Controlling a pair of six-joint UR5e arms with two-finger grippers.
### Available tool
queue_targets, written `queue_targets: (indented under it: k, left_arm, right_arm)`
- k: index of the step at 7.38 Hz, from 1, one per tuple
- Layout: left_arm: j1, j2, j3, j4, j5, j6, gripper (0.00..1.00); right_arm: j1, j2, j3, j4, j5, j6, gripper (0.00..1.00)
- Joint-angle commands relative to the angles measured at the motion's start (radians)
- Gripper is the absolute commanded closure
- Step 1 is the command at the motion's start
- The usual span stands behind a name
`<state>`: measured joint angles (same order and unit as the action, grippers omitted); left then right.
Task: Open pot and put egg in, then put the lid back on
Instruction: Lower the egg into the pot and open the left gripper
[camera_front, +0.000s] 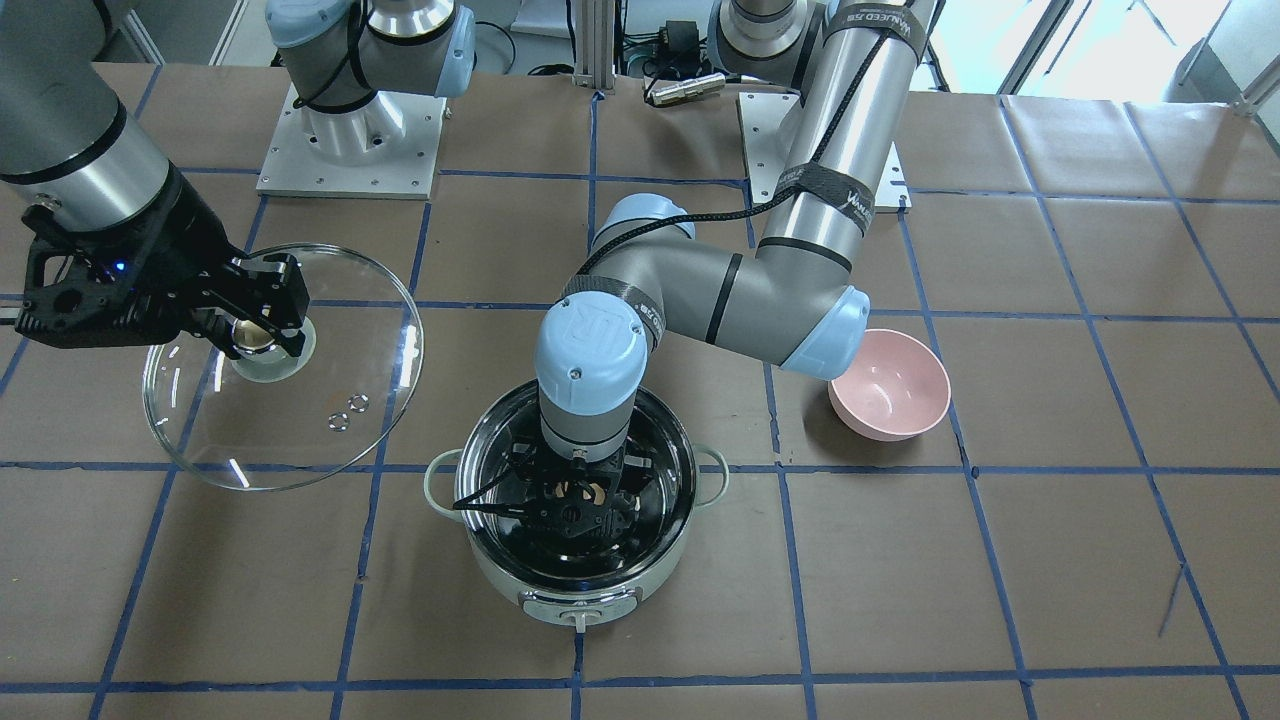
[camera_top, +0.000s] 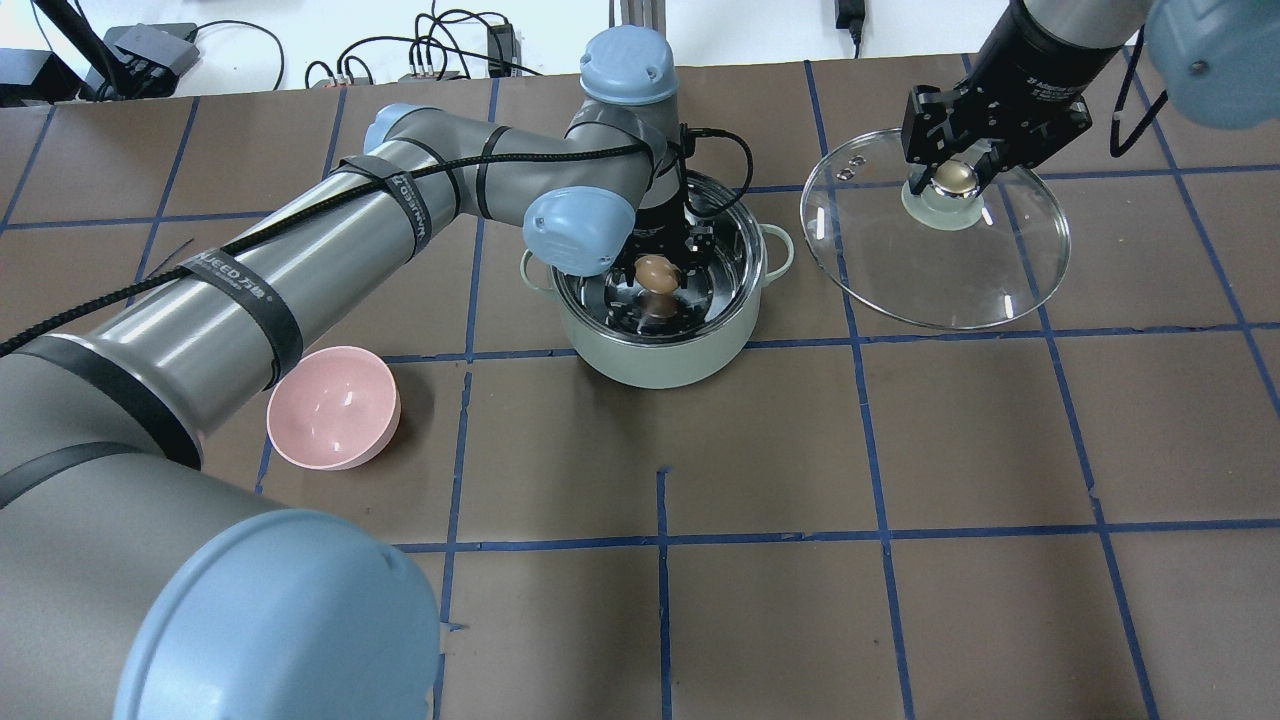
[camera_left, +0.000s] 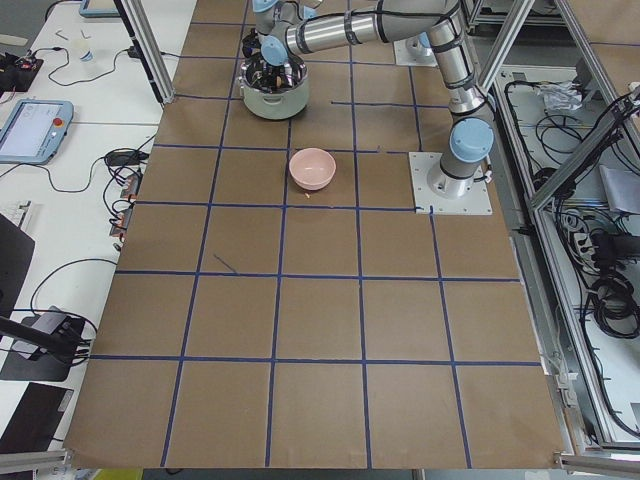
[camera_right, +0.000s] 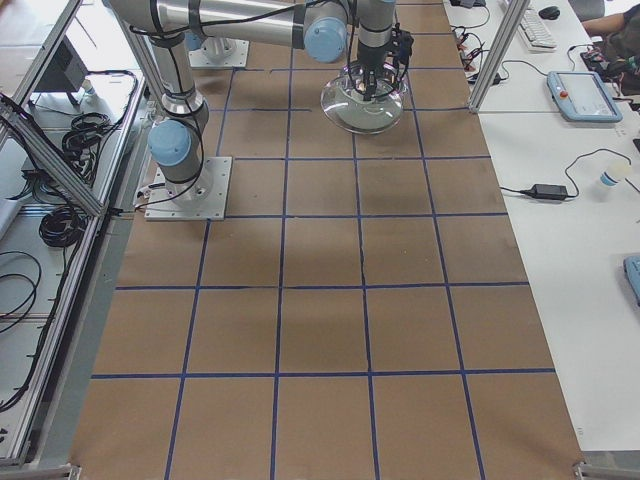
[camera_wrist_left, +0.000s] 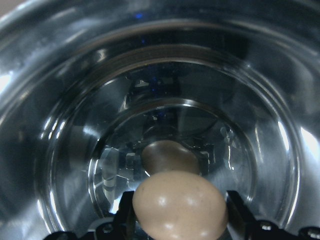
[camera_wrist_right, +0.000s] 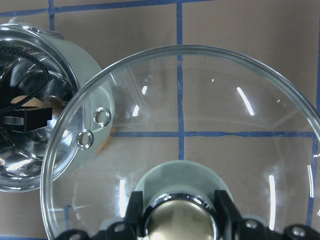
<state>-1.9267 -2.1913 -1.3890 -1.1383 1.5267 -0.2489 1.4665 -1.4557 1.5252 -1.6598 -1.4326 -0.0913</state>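
1. The left jaws, down inside the round pale-green steel-lined pot, are closed around the small brown-tan oval egg, above the pot's floor.
2. The right jaws clamp the beige knob of the round clear glass lid, raised beside the pot over the brown desk.

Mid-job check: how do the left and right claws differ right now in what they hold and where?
The left claw grips the egg; the right claw grips the lid at its centre. The left claw is down inside the pot, while the right claw is off to the pot's side, over the table. Both are shut on their loads.
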Motion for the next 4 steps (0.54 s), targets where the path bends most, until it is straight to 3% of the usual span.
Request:
queue_targets:
  k: [1, 4]
  left_arm:
    - [0.000, 0.005, -0.001, 0.000, 0.001, 0.002, 0.13]
    - [0.000, 0.033, 0.002, -0.001, 0.009, 0.032, 0.03]
  right_arm:
    - [0.000, 0.000, 0.001, 0.000, 0.000, 0.001, 0.58]
    - [0.002, 0.000, 0.000, 0.000, 0.000, 0.010, 0.58]
